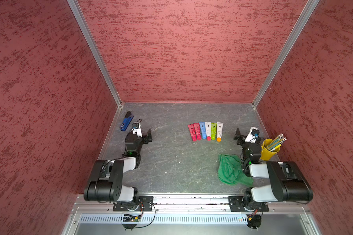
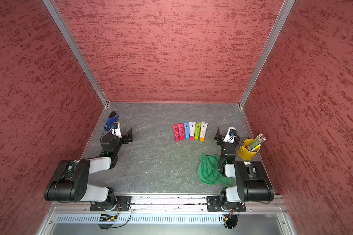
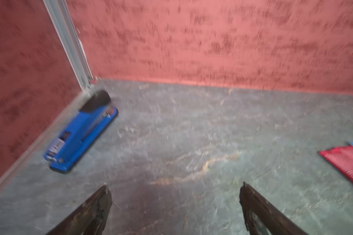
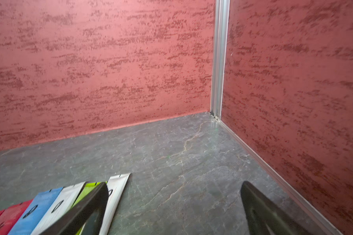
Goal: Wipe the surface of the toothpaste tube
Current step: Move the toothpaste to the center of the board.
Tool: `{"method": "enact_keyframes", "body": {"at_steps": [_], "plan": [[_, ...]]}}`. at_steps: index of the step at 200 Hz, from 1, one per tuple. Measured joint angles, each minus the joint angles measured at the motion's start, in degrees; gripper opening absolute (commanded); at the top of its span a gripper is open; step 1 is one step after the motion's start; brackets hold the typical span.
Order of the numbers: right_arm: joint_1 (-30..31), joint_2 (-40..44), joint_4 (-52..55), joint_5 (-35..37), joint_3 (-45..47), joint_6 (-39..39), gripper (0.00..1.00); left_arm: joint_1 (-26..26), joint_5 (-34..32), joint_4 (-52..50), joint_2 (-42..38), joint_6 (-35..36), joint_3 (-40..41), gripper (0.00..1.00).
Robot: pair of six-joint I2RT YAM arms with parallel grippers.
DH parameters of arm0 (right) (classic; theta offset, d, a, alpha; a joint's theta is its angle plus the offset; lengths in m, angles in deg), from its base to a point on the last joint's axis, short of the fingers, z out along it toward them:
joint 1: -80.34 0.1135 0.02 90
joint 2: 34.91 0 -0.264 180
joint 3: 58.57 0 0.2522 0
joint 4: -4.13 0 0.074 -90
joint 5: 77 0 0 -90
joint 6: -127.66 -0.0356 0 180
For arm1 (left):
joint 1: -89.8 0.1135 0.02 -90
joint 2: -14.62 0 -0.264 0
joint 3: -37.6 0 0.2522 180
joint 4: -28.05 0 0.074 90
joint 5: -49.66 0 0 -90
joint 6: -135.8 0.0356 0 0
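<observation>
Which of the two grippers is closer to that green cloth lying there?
The right gripper. It sits open a little beyond the far edge of the green cloth, whereas the left gripper is well off to the opposite side, near the blue stapler.

Left tool [image 3: 174,185] and right tool [image 4: 174,183] both spread wide, empty.

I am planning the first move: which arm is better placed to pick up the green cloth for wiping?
The right. The green cloth lies just beside the right arm, and the right claw is open and empty. The left claw is far off, near the blue stapler.
</observation>
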Motion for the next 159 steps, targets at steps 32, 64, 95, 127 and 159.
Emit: {"method": "enact_keyframes", "body": {"at_steps": [32, 64, 95, 127, 159], "plan": [[0.1, 8.3, 13.2, 0.7, -6.4, -3.8, 0.99, -4.9, -5.2, -7.1, -11.0, 1.0, -2.2, 1.00], [0.1, 12.6, 23.8, 2.9, -8.6, -11.3, 0.99, -6.4, -6.6, -22.0, -14.6, -3.0, -9.8, 1.00], [0.1, 15.9, 30.1, 4.1, -7.6, -17.7, 0.98, -12.7, -5.5, -40.3, -11.0, -9.8, -27.3, 1.00], [0.1, 17.3, 33.1, 3.8, -7.6, -19.8, 0.94, -26.3, -5.8, -51.0, 0.8, -16.1, -43.7, 0.85], [0.1, 17.3, 34.2, 2.6, -7.6, -20.4, 0.90, -35.0, -5.0, -61.5, 14.4, -26.1, -52.4, 0.66]]}}
